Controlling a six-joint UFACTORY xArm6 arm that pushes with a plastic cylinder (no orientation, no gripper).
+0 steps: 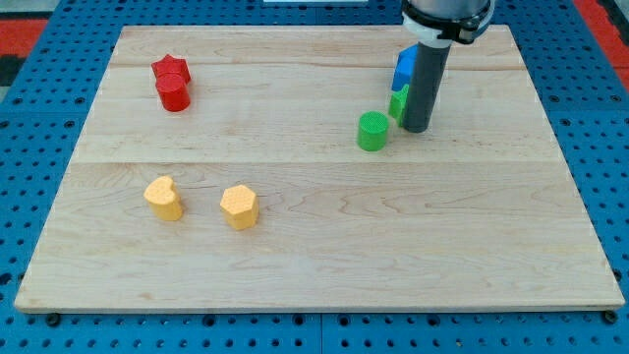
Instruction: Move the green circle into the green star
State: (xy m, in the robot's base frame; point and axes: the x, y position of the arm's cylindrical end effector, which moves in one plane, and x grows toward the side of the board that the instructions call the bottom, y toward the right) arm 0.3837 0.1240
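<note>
Green circle [372, 131] and green block [398, 102] nearly touching.

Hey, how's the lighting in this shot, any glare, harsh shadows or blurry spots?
Camera view: light is even and soft, with no glare on the wooden board; blocks such as the green circle cast only faint shadows; focus is sharp throughout; my tip reads clearly just right of that circle, though the rod hides most of the green block behind it.

I work at a lab test bench: wooden board [324, 246] on blue perforated table [39, 118], holding small coloured blocks.
</note>
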